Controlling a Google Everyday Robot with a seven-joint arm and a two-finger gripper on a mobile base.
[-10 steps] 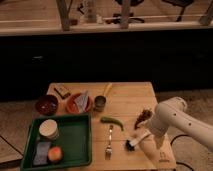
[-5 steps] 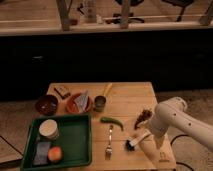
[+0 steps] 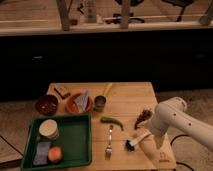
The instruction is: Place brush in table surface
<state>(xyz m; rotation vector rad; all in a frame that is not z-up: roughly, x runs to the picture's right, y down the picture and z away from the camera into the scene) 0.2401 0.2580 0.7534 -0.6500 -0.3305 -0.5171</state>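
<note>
The brush [image 3: 136, 140], with a pale cream handle and a black bristle head, is at the front right of the light wooden table surface [image 3: 125, 102]. Its bristle end points left toward the silver fork [image 3: 109, 141]. My gripper [image 3: 148, 135] is at the end of the white arm [image 3: 172, 120] that reaches in from the right, and it sits at the handle end of the brush. I cannot tell whether the brush rests on the wood or hangs just above it.
A green tray [image 3: 75, 145] at the front left holds a white cup, a blue sponge and an orange fruit. A dark reddish clump [image 3: 144, 117], a green pepper [image 3: 112, 121], a metal can [image 3: 100, 103], an orange plate [image 3: 79, 102] and a dark bowl [image 3: 46, 104] stand on the table.
</note>
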